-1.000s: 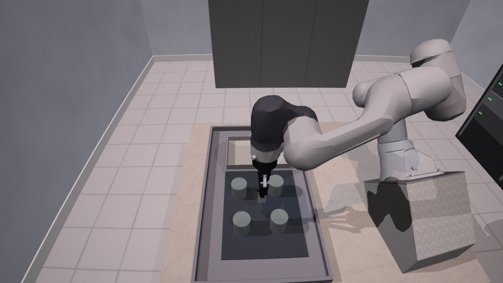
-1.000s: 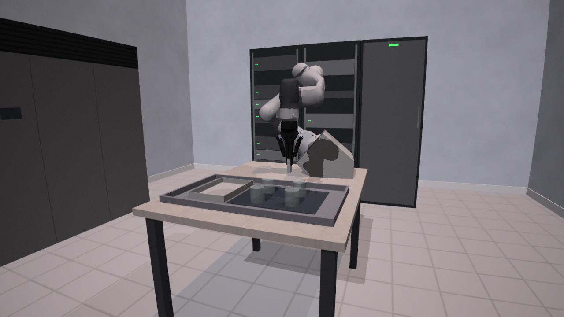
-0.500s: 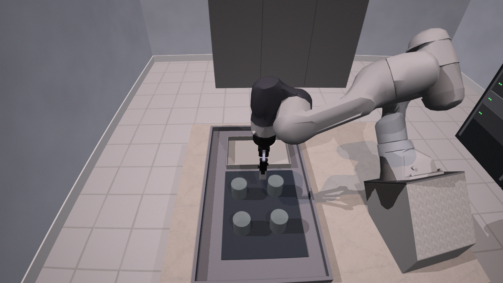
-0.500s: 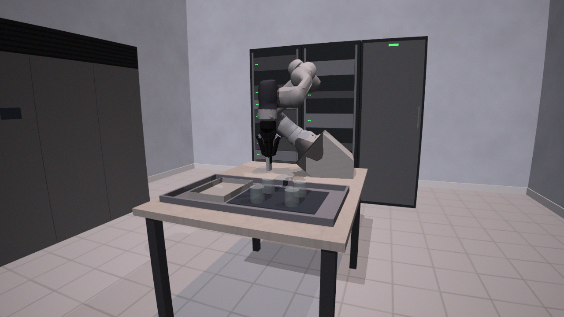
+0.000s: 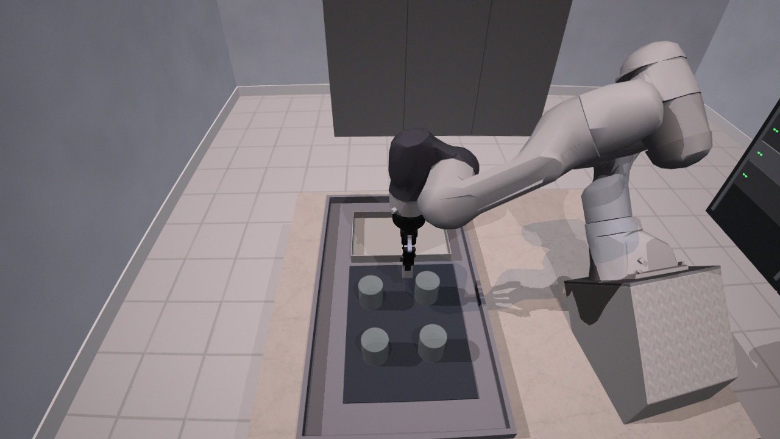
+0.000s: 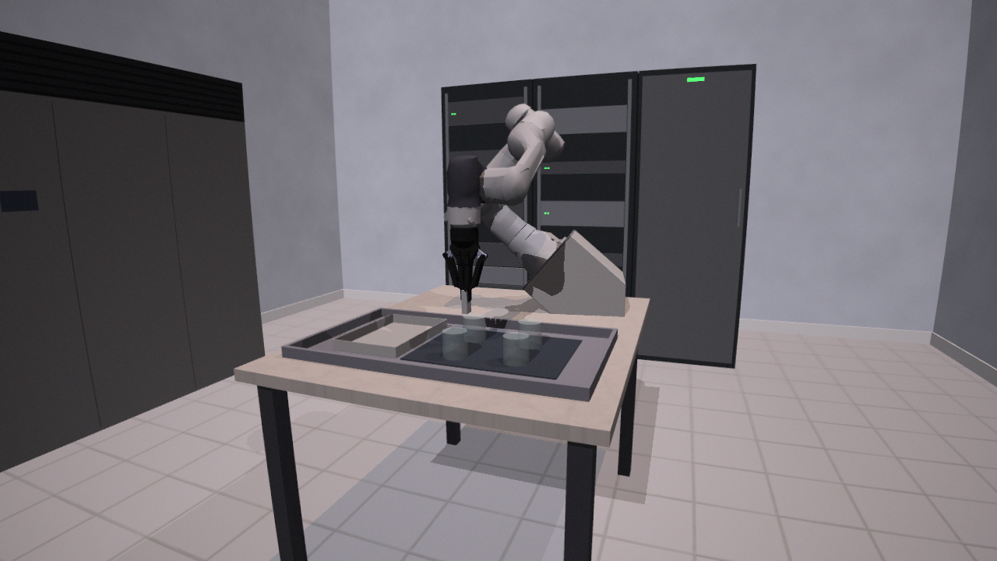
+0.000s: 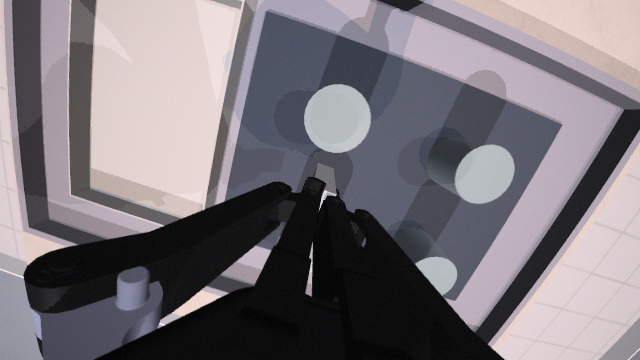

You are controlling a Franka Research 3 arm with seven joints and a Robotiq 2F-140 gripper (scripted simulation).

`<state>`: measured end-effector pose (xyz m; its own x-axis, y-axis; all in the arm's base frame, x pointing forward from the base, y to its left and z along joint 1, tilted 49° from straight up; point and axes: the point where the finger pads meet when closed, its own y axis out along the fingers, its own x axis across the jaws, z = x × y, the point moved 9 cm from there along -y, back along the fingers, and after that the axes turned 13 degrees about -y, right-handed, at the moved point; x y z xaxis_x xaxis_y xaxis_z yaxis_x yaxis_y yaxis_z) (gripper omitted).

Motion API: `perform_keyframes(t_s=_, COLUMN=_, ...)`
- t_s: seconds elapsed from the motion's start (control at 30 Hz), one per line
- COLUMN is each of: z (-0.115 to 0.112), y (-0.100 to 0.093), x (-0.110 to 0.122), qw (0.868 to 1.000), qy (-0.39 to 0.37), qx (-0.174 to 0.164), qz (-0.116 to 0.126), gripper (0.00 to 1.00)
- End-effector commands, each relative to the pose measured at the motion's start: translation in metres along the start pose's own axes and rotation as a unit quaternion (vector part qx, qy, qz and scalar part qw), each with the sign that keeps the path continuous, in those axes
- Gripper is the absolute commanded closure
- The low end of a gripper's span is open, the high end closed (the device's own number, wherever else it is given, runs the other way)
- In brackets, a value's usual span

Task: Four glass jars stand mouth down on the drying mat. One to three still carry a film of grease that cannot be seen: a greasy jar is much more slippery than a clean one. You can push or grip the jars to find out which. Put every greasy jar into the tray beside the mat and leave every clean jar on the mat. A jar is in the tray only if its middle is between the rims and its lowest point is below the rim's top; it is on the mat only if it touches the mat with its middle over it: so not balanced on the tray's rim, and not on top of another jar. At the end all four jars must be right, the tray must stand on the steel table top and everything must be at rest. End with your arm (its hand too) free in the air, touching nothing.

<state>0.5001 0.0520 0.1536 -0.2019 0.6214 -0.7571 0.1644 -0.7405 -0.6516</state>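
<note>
Top view: the gripper, jaws together on nothing, hangs above the mat, which bears all four jars. For a likely push test, descend beside one jar, then nudge slowly and low to prevent tipping.

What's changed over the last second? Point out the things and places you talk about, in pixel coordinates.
The tool (image 5: 407, 272) (image 6: 466, 311) (image 7: 320, 178) has shifted toward the tray (image 5: 400, 256) (image 6: 367, 347) (image 7: 155, 100) and come lower. It stays shut; nothing was gripped or released. The four jars (image 5: 370, 286) (image 6: 455, 345) (image 7: 337, 118) and the tray stayed put.
</note>
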Motion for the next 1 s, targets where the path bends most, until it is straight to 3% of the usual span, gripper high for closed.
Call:
perform_keyframes(t_s=0.0, z=-0.005, y=0.016, x=-0.002, qw=1.000, qy=-0.017, qx=-0.011, qz=0.001, gripper=1.00)
perform_keyframes(t_s=0.17, z=-0.005, y=0.040, x=-0.002, qw=1.000, qy=-0.017, qx=-0.011, qz=0.001, gripper=1.00)
perform_keyframes(t_s=0.97, z=-0.004, y=0.040, x=-0.002, qw=1.000, qy=-0.017, qx=-0.011, qz=0.001, gripper=1.00)
